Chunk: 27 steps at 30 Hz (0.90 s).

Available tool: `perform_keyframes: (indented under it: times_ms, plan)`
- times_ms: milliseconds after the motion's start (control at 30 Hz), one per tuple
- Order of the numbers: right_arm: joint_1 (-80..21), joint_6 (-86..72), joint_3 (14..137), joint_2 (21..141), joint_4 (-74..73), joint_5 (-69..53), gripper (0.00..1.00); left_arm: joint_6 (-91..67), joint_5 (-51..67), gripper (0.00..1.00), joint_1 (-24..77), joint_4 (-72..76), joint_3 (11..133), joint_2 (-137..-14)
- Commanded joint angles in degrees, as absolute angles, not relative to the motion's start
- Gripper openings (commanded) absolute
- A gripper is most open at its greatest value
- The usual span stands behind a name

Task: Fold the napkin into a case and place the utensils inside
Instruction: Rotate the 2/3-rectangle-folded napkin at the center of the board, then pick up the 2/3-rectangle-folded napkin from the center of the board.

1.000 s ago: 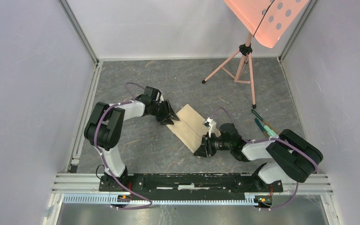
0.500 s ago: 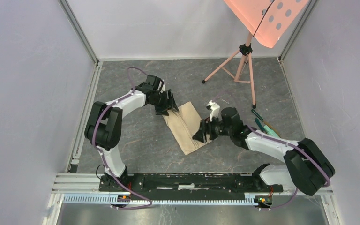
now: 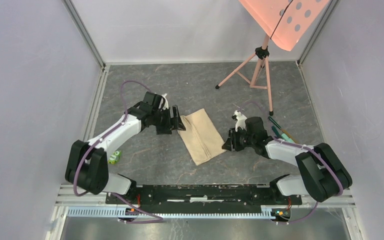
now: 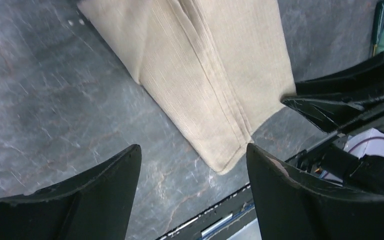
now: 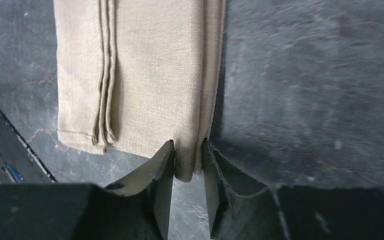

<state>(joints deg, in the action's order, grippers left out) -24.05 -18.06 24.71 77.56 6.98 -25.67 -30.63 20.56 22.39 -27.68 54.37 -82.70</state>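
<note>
The beige napkin [image 3: 200, 135] lies folded into a long rectangle slanting across the middle of the table, its layered hems showing in the left wrist view [image 4: 215, 65] and the right wrist view [image 5: 150, 65]. My left gripper [image 3: 179, 122] hovers by its upper left end, open, with only bare table between the fingers [image 4: 192, 147]. At the cloth's right edge my right gripper [image 3: 227, 145] is shut on the napkin, pinching the folded near corner [image 5: 187, 145]. A thin gold-coloured utensil [image 3: 286, 135] peeks out behind the right arm, mostly hidden.
A mint-green cylinder [image 3: 280, 131] and a dark green stick [image 3: 273, 121] lie right of the right wrist. A small green frog toy [image 3: 114, 158] sits by the left arm. A pink tripod [image 3: 252, 70] with a pink board stands at the back right. Walls enclose the table.
The left gripper let go of the napkin's upper end, opened and drew back left. The right gripper swung to the cloth's right edge, opened wide, then closed on the corner.
</note>
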Motion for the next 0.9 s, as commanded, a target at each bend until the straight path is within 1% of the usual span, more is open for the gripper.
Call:
perform_keyframes:
  times_ms: [0, 67, 133, 167, 200, 300, 333, 400, 433, 533, 667, 767, 867]
  plan:
    - [-29.35, -25.73, 19.71, 76.68, 15.71, -27.13, 0.30, -30.18, 20.14, 0.83, 25.16, -29.00, 51.18, -75.30]
    - [-35.82, -32.38, 18.11, 75.45, 21.41, -25.75, 0.28, -31.94, 18.77, 0.82, 27.50, -29.00, 49.69, -73.18]
    - [-40.64, -38.40, 17.45, 75.32, 26.80, -25.47, 0.29, -34.20, 16.45, 0.81, 30.95, -29.17, 48.59, -71.48]
    - [-41.12, -40.13, 17.25, 75.06, 27.89, -25.57, 0.34, -35.35, 14.78, 0.81, 32.96, -29.16, 48.11, -70.63]
    - [-40.73, -41.01, 17.06, 74.04, 27.10, -24.64, 0.40, -36.88, 13.33, 0.81, 34.78, -29.43, 47.83, -69.81]
    - [-36.95, -37.04, 17.42, 68.10, 16.02, -17.10, 0.68, -42.04, 7.41, 0.79, 41.71, -29.57, 47.33, -67.89]
    - [-34.53, -35.09, 17.95, 66.46, 11.31, -15.51, 0.74, -43.60, 5.15, 0.78, 44.41, -29.57, 47.40, -67.89]
    - [-29.63, -30.84, 18.94, 63.97, 3.79, -13.19, 0.83, -46.72, 1.30, 0.73, 49.80, -29.61, 48.11, -68.94]
    - [-27.45, -28.83, 19.30, 62.79, 1.30, -12.40, 0.85, -48.11, -0.58, 0.72, 52.86, -29.87, 49.06, -70.04]
    - [-21.69, -24.41, 19.27, 60.41, -2.97, -12.36, 0.87, -50.52, -6.32, 0.71, 60.04, -31.62, 53.79, -77.39]
    - [-16.05, -21.27, 19.12, 59.75, -5.25, -13.97, 0.87, -51.94, -11.16, 0.71, 66.23, -37.60, 64.41, -89.45]
    - [-13.10, -20.19, 18.31, 60.29, -4.66, -18.23, 0.87, -51.66, -11.57, 0.71, 67.38, -38.62, 68.84, -95.39]
    - [-12.96, -19.71, 17.71, 59.80, -3.85, -19.95, 0.87, -51.02, -11.59, 0.69, 67.76, -40.48, 73.38, -101.03]
